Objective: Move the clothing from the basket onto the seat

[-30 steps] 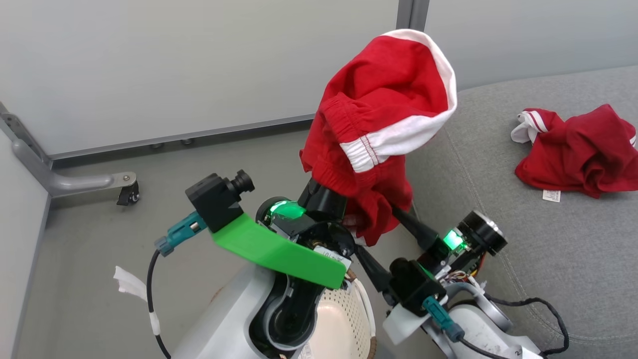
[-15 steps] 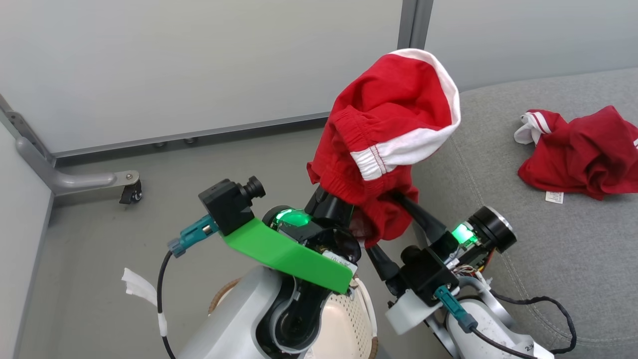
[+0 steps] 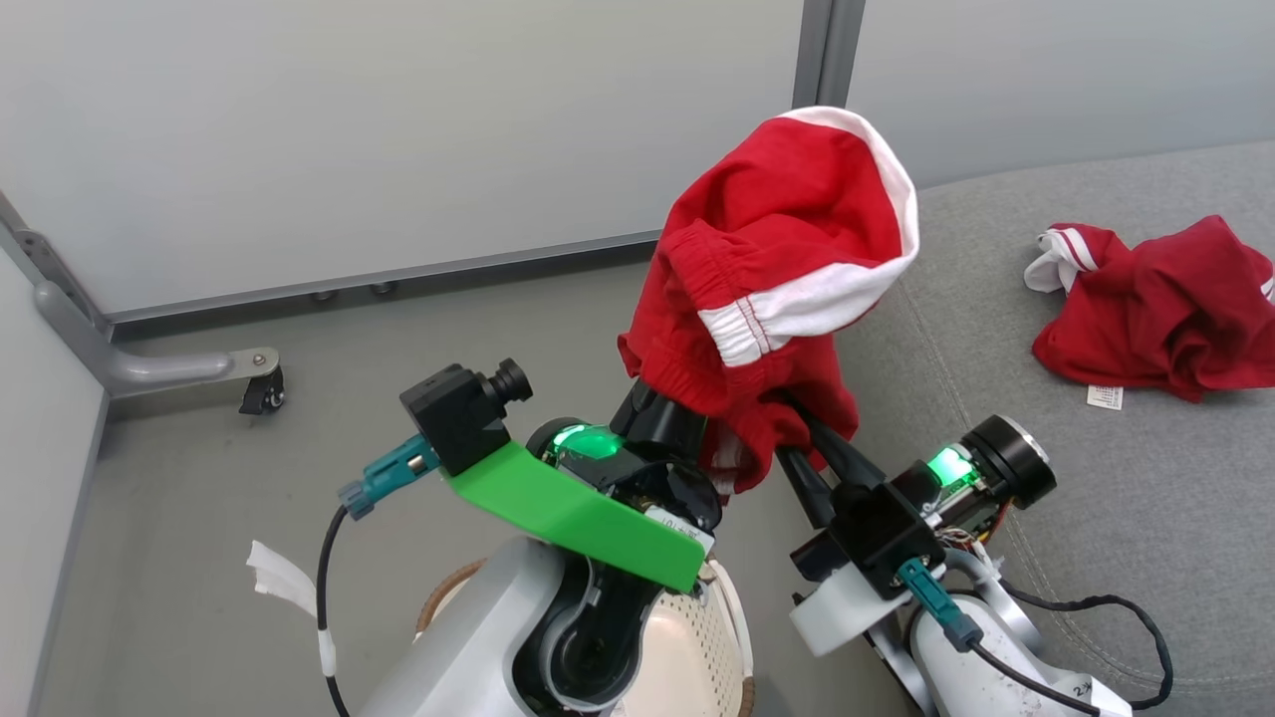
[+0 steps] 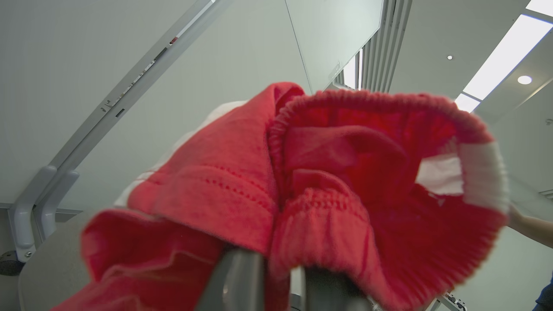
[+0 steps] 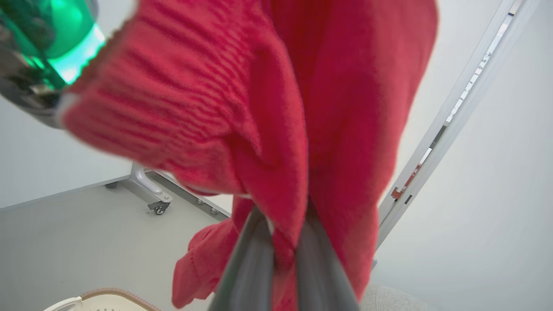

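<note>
Both grippers are clamped on one red garment. Your left gripper point(image 4: 281, 263) has its two fingers pressed close, with fabric bunched between them. Your right gripper point(image 5: 283, 218) pinches a fold near the lower hem, jaws all but together.

Seat point(image 3: 1096, 518): a grey cushion on the robot's right, its rounded near edge just beside the right arm.

Floor point(image 3: 249, 299): runs under the arms and off to the left.

Basket point(image 3: 702, 637): low in the head view beneath the left arm and mostly hidden by it.

Held garment point(image 3: 787, 249): lifted well above the basket and draped over the left fingers. Its long axis is roughly upright, with the white-trimmed band uppermost and the hem hanging toward the right gripper. It appears to hang at the seat's edge rather than over the cushion proper.

Second garment point(image 3: 1165, 309): crumpled on the seat, well apart to the right, with its white tag point(image 3: 1102, 395) lying on the cushion.

Finding: the seat lies to the right of both grippers, and your right arm is the nearer. My judgement is that the coming move is a rightward carry over the cushion, then release.
</note>
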### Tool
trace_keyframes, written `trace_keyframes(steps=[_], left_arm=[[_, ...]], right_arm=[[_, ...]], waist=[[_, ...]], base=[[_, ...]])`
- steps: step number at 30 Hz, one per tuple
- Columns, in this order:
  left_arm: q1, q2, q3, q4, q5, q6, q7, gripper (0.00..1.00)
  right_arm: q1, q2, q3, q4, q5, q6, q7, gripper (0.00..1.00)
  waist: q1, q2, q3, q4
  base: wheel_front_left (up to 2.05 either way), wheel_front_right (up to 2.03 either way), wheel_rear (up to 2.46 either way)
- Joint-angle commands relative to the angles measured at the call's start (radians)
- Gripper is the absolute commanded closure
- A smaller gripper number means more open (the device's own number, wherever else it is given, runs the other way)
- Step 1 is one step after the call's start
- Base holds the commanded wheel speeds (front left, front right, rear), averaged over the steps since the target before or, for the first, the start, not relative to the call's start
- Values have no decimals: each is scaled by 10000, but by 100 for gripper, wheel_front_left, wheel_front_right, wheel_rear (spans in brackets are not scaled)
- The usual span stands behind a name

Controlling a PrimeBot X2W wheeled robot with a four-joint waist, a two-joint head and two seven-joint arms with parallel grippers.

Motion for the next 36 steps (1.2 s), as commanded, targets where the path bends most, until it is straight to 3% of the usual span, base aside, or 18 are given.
trace_keyframes(steps=[1,14,15,16,17,36], left_arm=[[92,19,1,13,-23,-34,8,100],[144,18,160,365,375,-93,8,99],[156,19,154,451,447,-97,8,58],[190,22,173,538,477,-82,8,51],[223,24,202,616,494,-85,8,0],[917,512,-78,2485,1931,-444,8,0]], right_arm=[[130,3,-30,-52,82,-17,-4,100],[-15,4,-757,-663,1278,-17,-4,100],[-39,4,-862,-757,1397,-17,-4,100],[-50,4,-963,-831,1491,-17,-4,100],[-55,3,-1074,-917,1618,-17,-4,100],[-299,-1,-3107,-2399,3294,-16,-4,100]], waist=[[0,0,4,-14],[0,0,106,-30],[0,0,113,-24],[0,0,118,-21],[0,0,122,-16],[0,0,154,135]], base=[[0,0,0],[0,0,0],[0,0,0],[0,0,0],[0,0,0],[0,0,0]])
